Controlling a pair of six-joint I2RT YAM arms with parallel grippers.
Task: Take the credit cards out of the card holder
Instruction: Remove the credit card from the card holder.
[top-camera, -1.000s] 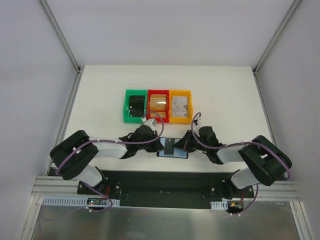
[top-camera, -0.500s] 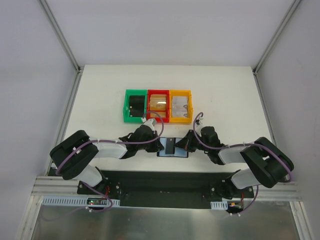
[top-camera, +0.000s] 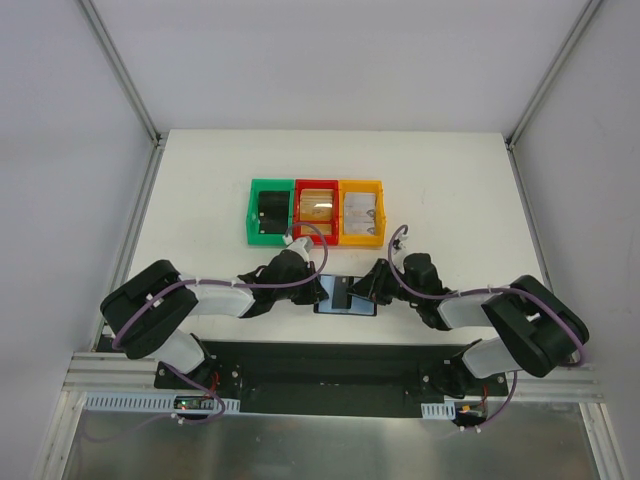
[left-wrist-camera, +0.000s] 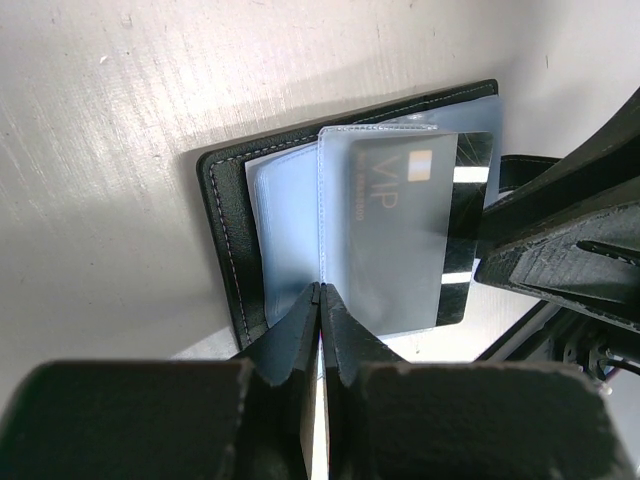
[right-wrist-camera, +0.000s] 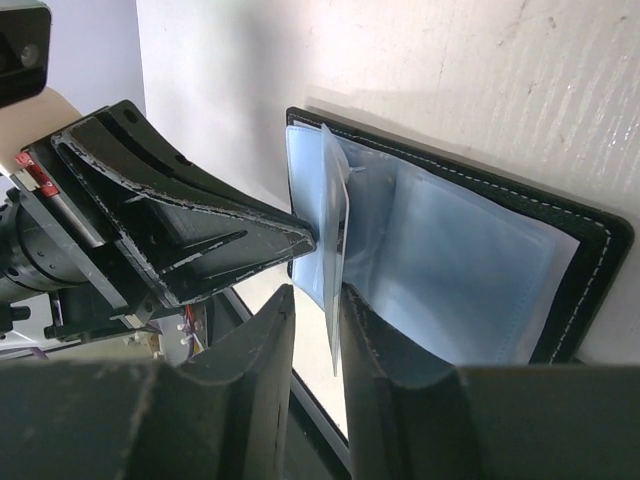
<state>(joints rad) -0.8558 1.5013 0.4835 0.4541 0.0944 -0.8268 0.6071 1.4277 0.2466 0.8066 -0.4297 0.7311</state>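
Pinching card holder (left-wrist-camera: 225, 240) sleeve leaf, credit card (left-wrist-camera: 400, 240) inside, with left tool (left-wrist-camera: 320, 292) pressed together, straddling the leaf's edge with right tool (right-wrist-camera: 312, 300) slightly spread.

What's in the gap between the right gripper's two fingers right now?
One clear sleeve of the card holder, standing edge-on in the open right gripper; the right wrist view shows it.

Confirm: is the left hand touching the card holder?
Touching. Left wrist view shows the left hand pinched shut on a clear sleeve of the card holder.
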